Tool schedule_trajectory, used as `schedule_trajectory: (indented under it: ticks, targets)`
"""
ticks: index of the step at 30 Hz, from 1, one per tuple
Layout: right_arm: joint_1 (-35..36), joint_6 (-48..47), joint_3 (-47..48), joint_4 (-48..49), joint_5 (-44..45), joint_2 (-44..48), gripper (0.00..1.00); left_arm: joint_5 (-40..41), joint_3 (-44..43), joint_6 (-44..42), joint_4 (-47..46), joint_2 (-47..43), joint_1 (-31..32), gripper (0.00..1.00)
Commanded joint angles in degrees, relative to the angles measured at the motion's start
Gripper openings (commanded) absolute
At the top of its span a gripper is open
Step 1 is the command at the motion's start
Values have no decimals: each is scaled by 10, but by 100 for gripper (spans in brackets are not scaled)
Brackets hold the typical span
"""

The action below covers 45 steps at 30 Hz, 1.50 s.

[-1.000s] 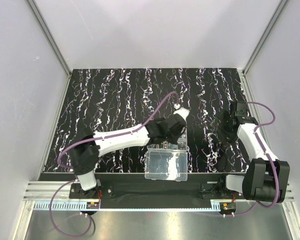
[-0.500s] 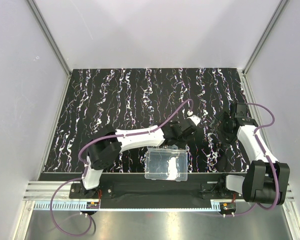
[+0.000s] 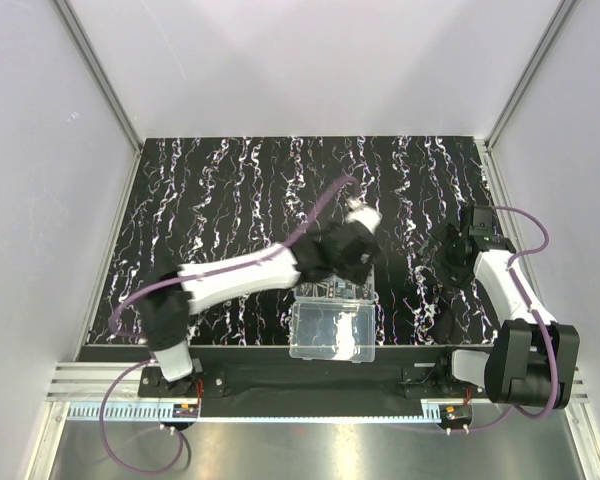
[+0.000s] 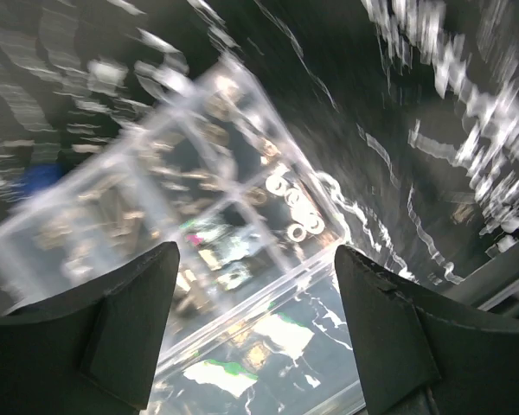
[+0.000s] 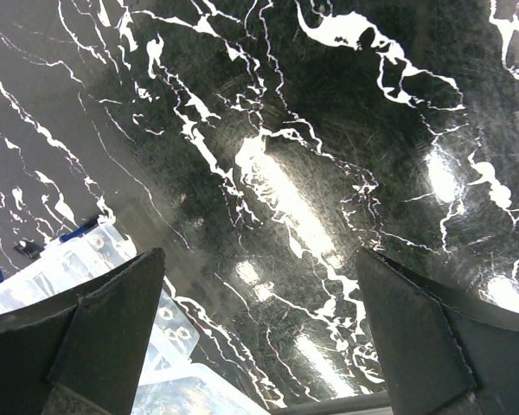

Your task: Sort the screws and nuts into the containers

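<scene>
The clear organizer box [image 3: 336, 292] lies at the mat's near edge with its lid [image 3: 332, 336] folded open toward me. My left gripper [image 3: 352, 266] hovers over the box's containers [image 4: 199, 199], open and holding nothing [image 4: 255, 324]. That view is blurred. Ring-shaped nuts [image 4: 296, 210] fill one cell, and screws [image 4: 78, 232] lie in the cells to its left. My right gripper [image 3: 446, 268] stands open over bare mat to the right of the box, nothing between its fingers [image 5: 259, 333]. The box's corner [image 5: 78, 268] with a few nuts [image 5: 175, 334] shows at the lower left of the right wrist view.
The black mat [image 3: 240, 190] with white and purple streaks covers the table between white walls. A metal rail [image 3: 310, 378] runs along the near edge behind the lid. Purple cables [image 3: 320, 205] loop over both arms.
The left arm swung right of the box, then back over its cells. Its jaws went from nearly shut to open. The right arm barely moved.
</scene>
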<state>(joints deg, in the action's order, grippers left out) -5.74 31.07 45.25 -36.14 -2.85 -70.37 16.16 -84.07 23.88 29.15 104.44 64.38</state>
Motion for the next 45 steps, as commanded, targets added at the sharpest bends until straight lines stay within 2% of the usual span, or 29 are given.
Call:
schedule_trajectory:
  ticks: [1, 3, 4, 6, 7, 10, 13, 20, 26, 31, 41, 45]
  targets:
    - [1, -5, 9, 15, -22, -2, 100, 101, 55, 63, 11, -159, -69, 79]
    - [1, -6, 8, 18, -22, -2, 100, 128, 116, 132, 34, -207, -111, 79]
    - [1, -5, 5, 18, -21, 0, 100, 135, 183, 153, 39, -263, -155, 79]
    - [1, -7, 4, 20, -17, -2, 100, 144, 245, 212, 59, -316, -194, 79]
    - [1, -7, 4, 18, -15, -5, 100, 147, 303, 228, 66, -340, -230, 78]
    - [1, -8, 7, 14, -8, -14, 100, 150, 384, 272, 93, -426, -280, 76]
    - [1, -7, 10, 18, -8, -27, 100, 140, 435, 296, 110, -445, -303, 76]
    - [1, -7, 18, 27, -16, -56, 100, 95, 495, 313, 58, -388, -319, 67]
    - [1, -8, 20, 26, -11, -59, 100, 68, 501, 304, 15, -353, -320, 62]
    - [1, -7, 23, 26, -9, -66, 100, 52, 513, 315, 16, -339, -319, 56]
    - [1, -7, 14, 19, 0, -54, 100, 48, 525, 336, 36, -327, -319, 54]
    - [1, -7, 19, 15, 0, -55, 100, 45, 523, 336, 42, -319, -319, 47]
